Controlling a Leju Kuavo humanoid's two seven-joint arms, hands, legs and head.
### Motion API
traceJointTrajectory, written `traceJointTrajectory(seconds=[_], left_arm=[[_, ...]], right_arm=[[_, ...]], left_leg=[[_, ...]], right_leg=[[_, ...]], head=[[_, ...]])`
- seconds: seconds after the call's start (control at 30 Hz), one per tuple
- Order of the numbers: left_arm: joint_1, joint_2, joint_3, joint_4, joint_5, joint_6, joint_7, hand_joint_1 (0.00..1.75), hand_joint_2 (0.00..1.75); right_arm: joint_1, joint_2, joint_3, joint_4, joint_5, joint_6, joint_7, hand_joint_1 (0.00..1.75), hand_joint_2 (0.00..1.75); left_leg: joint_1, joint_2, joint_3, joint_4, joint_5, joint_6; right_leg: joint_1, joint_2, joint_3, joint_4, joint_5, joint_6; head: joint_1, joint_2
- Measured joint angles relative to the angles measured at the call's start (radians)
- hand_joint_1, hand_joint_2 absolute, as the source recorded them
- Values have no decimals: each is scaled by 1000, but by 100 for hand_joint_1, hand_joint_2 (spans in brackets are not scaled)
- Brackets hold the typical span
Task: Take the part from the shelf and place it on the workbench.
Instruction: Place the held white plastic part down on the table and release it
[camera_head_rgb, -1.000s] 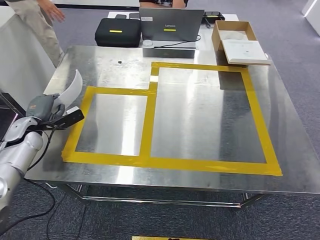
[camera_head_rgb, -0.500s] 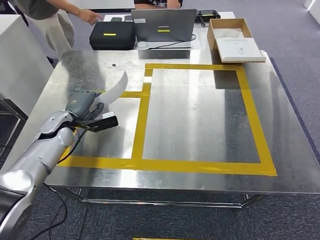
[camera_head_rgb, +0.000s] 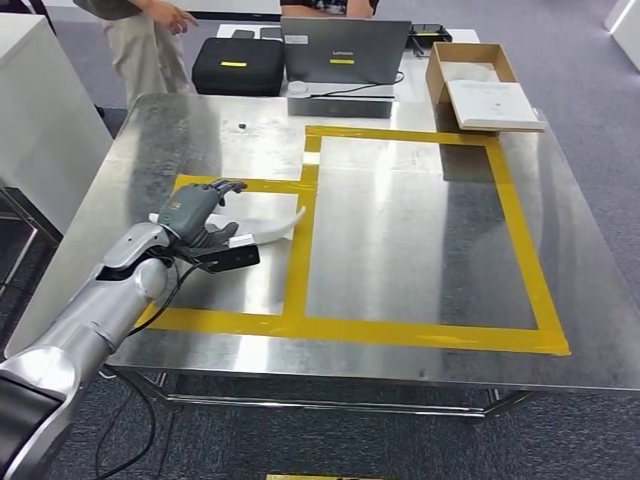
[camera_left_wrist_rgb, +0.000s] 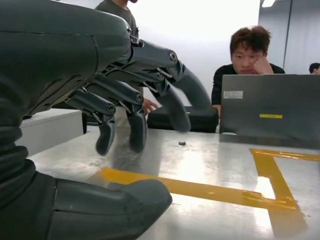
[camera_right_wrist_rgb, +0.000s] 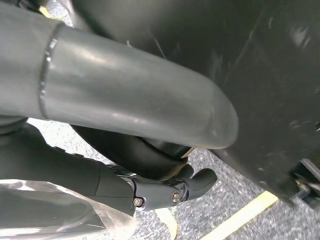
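Part (camera_head_rgb: 260, 226), a white curved strip, is at my left hand over the workbench's left yellow-taped square (camera_head_rgb: 226, 318), its tip reaching over the middle tape, at about nine o'clock. My left hand (camera_head_rgb: 198, 212) rests over its near end, fingers spread, gripping nothing; I cannot tell my right hand's (camera_right_wrist_rgb: 166, 192) state. At one o'clock, a cardboard box (camera_head_rgb: 453, 62) holds white sheets (camera_head_rgb: 492, 103).

1. The left hand (camera_head_rgb: 198, 212) covers one end of the white curved part (camera_head_rgb: 266, 228); whether its fingers touch the part cannot be told.
2. The standing person (camera_head_rgb: 147, 40) is cut off at the head view's top edge.
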Motion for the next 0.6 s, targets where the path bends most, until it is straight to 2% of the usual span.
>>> traceJointTrajectory(seconds=[0.03, 0.07, 0.13, 0.17, 0.2, 0.23, 0.33, 0.4, 0.47, 0.5, 0.53, 0.57, 0.6], left_arm=[[1, 0, -3, 0, 1, -1, 0, 0, 175], [2, 0, -5, 0, 2, -2, 0, 0, 131], [2, 0, -9, -2, 5, 0, 0, 0, 44], [2, 1, -9, -5, 12, 7, -1, 0, 0], [6, 2, -8, -12, 24, 19, -4, 0, 0], [15, 6, -7, -23, 41, 35, -7, 0, 0], [72, 19, 7, -82, 103, 93, -26, 0, 0], [146, 27, 30, -147, 144, 152, -45, 0, 0], [243, 34, 60, -224, 167, 213, -61, 0, 0], [293, 35, 73, -262, 171, 237, -68, 0, 0], [342, 35, 84, -301, 174, 259, -77, 0, 0], [391, 32, 93, -343, 180, 280, -90, 0, 0], [438, 28, 102, -388, 187, 302, -105, 0, 0]], right_arm=[[0, 0, 0, 0, 0, 0, 0, 0, 0], [-1, 0, 0, 0, 0, 0, 0, 0, 0], [0, 0, -1, 0, 0, 0, 0, 0, 0], [0, 0, -1, 0, 0, 0, 1, 0, 0], [1, 0, -1, 0, -1, 0, 2, 0, 0], [2, 0, -1, 0, -3, 0, 4, 0, 0], [8, 1, -2, 0, -12, 0, 8, 0, 0], [9, 2, -4, 0, -18, -2, 8, 0, 0], [12, 2, -8, 0, -23, -3, 8, 0, 0], [14, 2, -10, 0, -25, -4, 9, 0, 0], [16, 2, -14, 0, -27, -5, 10, 0, 0], [17, 2, -18, 0, -31, -7, 13, 0, 0], [17, 2, -22, 0, -35, -9, 17, 0, 0]], left_leg=[[0, 0, 0, 0, 0, 0], [0, 0, 1, 0, 0, 0], [0, -1, 2, 1, -2, -4], [-1, -2, 0, 4, -3, -8], [-4, -2, -1, 5, -3, -13], [-6, -3, -2, 6, -2, -18], [-6, -3, -2, 10, -6, -31], [-6, -2, -19, 65, -51, -39], [-6, -1, -62, 189, -124, -45], [-6, -1, -82, 246, -150, -45], [-6, -1, -90, 276, -159, -44], [-7, -1, -79, 267, -151, -40], [-8, -1, -49, 220, -127, -35]], right_leg=[[0, 0, -11, 20, 2, 1], [-1, -1, -4, 4, 22, 1], [-2, -2, 57, -124, 87, 0], [-2, -1, 90, -188, 107, -2], [-2, -1, 113, -231, 117, -3], [-1, 0, 124, -248, 116, -6], [-3, 2, 129, -251, 121, -20], [-6, 2, 130, -255, 127, -31], [-5, 4, 129, -255, 128, -37], [-4, 5, 127, -255, 129, -39], [-2, 5, 125, -255, 130, -40], [0, 5, 123, -255, 132, -42], [2, 5, 121, -255, 133, -42]], head=[[1, 0], [1, 0], [1, 0], [1, 0], [0, 0], [0, 0], [0, 0], [-2, 0], [-2, 0], [-2, 0], [-2, 0], [-2, 0], [-2, 0]])
